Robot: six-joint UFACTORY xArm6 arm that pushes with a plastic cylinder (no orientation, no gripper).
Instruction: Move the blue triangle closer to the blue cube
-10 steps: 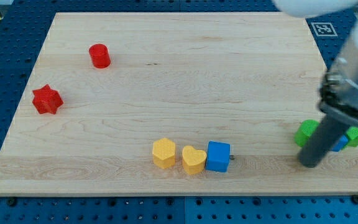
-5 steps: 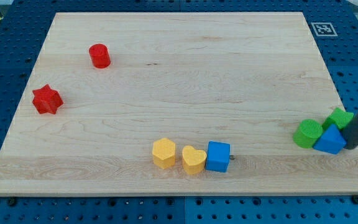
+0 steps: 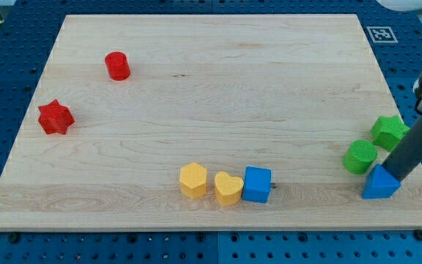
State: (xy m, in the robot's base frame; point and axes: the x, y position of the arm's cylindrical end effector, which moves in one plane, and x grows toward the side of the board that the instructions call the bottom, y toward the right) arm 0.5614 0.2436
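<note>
Where the dark straight rod comes down from the view's right edge, my tip rests on the wooden bench at the upper right flank of the blue plastic triangle block, touching it or very nearly so; the rod carries no fingers, so nothing opens or closes and nothing is held, the tip only bearing against the block's side. The blue triangle sits near the bench's lower right corner, close to the bottom edge. Just above and to the view's left of it stands the green plastic cylinder block, near but apart from the triangle. Further up and right, beside the rod's shaft, lies the green plastic star-like block, close to the bench's right edge. Well apart to the view's left, along the bottom of the bench, the blue plastic cube stands at the right end of a row of three, touching the yellow plastic heart block, which in turn sits a small gap apart from the yellow plastic hexagonal block. At the far left, the red plastic star block lies near the left edge, and the red plastic cylinder block stands above and right of it.
</note>
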